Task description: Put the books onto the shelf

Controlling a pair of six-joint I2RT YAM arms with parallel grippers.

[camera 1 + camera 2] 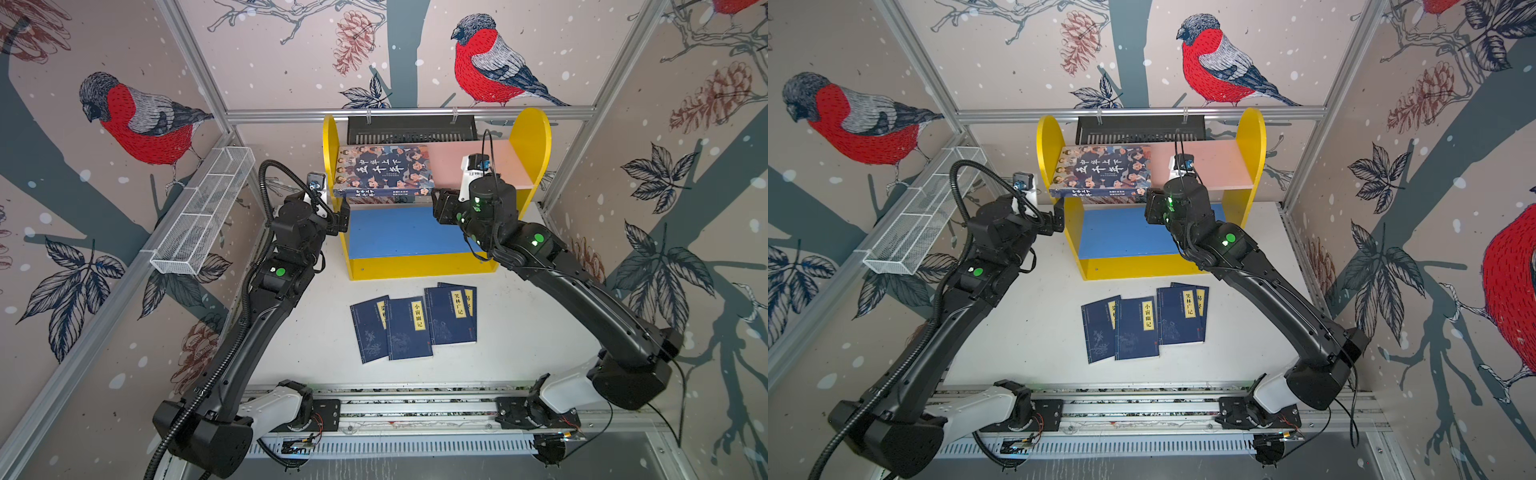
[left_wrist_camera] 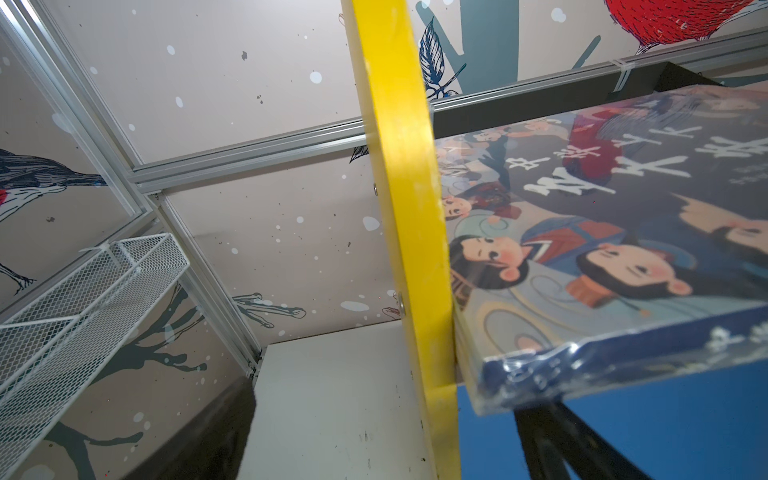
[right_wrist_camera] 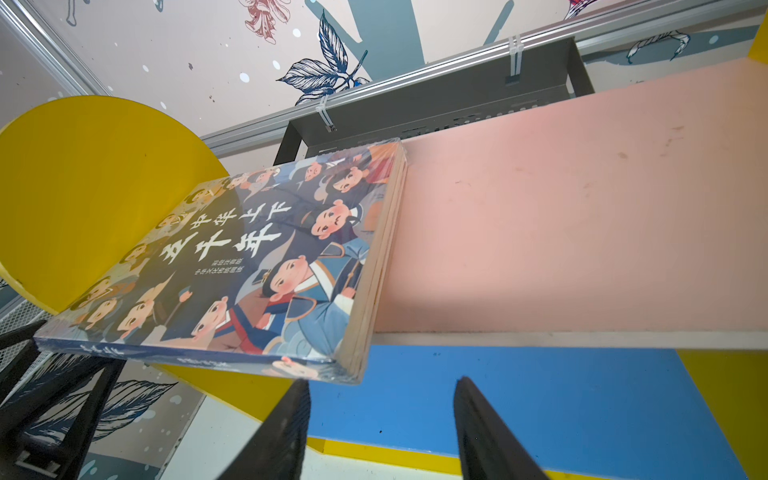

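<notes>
The shelf (image 1: 532, 143) stands at the back with yellow side panels, a pink upper board (image 1: 490, 160) and a blue lower board (image 1: 399, 232). A large illustrated book (image 1: 384, 168) lies flat on the left half of the pink board, its front edge overhanging. Several thin navy books (image 1: 409, 328) lie overlapping on the white table in front. My left gripper (image 1: 338, 217) is open at the shelf's left panel (image 2: 409, 232), which sits between its fingers. My right gripper (image 3: 383, 382) is open and empty over the blue board, just off the big book's (image 3: 249, 266) front right corner.
A white wire mesh tray (image 1: 203, 216) hangs on the left wall. A black slotted basket (image 1: 411, 129) hangs on the back rail behind the shelf. The arms' mounting rail (image 1: 415, 407) runs along the table's front edge.
</notes>
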